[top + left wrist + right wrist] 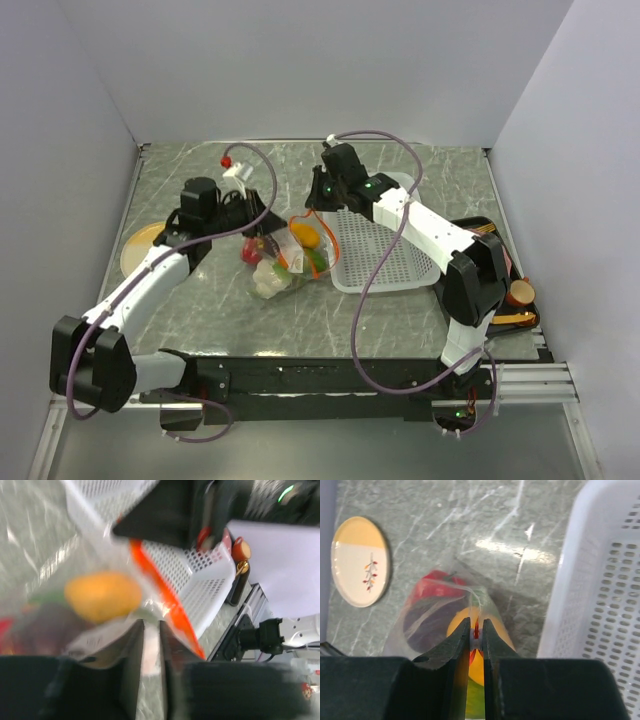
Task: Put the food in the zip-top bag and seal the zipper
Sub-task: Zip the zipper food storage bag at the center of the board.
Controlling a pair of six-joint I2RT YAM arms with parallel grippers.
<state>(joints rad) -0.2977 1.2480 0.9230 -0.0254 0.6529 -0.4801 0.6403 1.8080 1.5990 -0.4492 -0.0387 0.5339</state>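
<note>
The crinkly clear zip-top bag (285,262) lies mid-table, just beside the white perforated basket (385,265), with its mouth turned toward the basket. A smooth mango (102,596), red pepper (432,582) and dark purple ball (422,625) are inside. The thin orange-red zipper (165,600) runs roughly far-to-near. My right gripper (476,630) pinches that strip. My left gripper (151,630) is a slit apart at the film, and I cannot tell if it grips.

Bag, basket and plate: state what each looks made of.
Bag: thin clear plastic film, glossy; it crinkles and the food shows through. Its zipper: opaque orange-red plastic, probably stiffer. Basket: white moulded plastic, dull sheen, punched with rows of holes. Plate: likely glazed ceramic or melamine; smooth, printed sprig.
</note>
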